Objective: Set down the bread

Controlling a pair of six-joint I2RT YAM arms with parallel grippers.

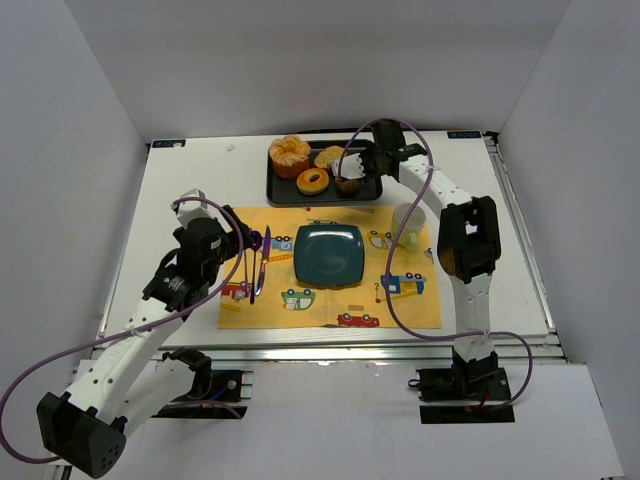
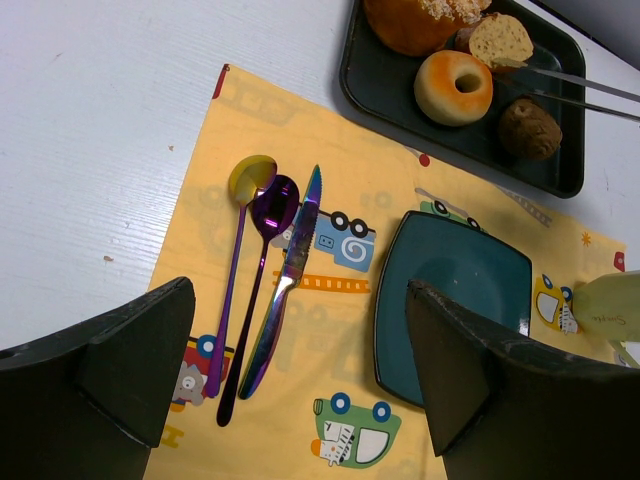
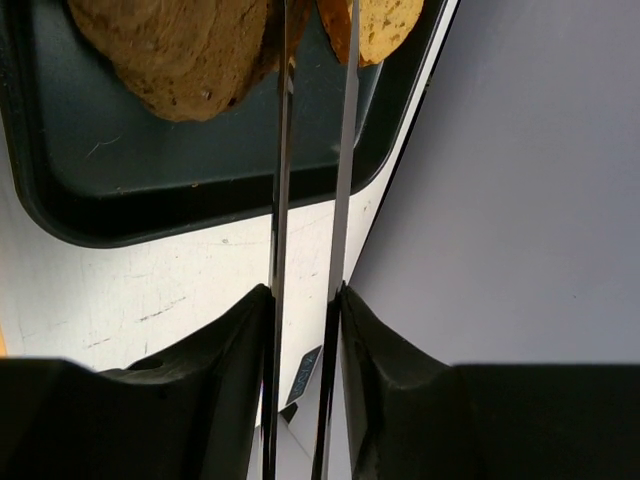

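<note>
— What is the right pincer (image 3: 305,295) doing?

— It is squeezing a pair of tongs (image 3: 283,200), its jaws drawn in narrow against the two blades. It is probably using them for reach: the blades are running straight ahead of it to the bread (image 3: 385,18), which is lying on the tray (image 3: 150,160) at their far end.

— Is the bread being pinched?

— That is not showing. One blade is crossing the slice, and the muffin (image 3: 170,50) is sitting just left of the blades, but the tips are running out of the wrist view.

— And the left pincer (image 2: 298,300)?

— It is hanging wide open and gripping nothing, well apart from the tray. It seems to be standing off so the other arm has room. The plate (image 2: 450,290) is lying ahead of it, toward its right, with nothing on it. It is likely waiting for the bread.

— What is making the next move awkward?

— The donut (image 2: 453,87) and the muffin are crowding the slice, so the blades are going to need to close on the bread alone.
</note>
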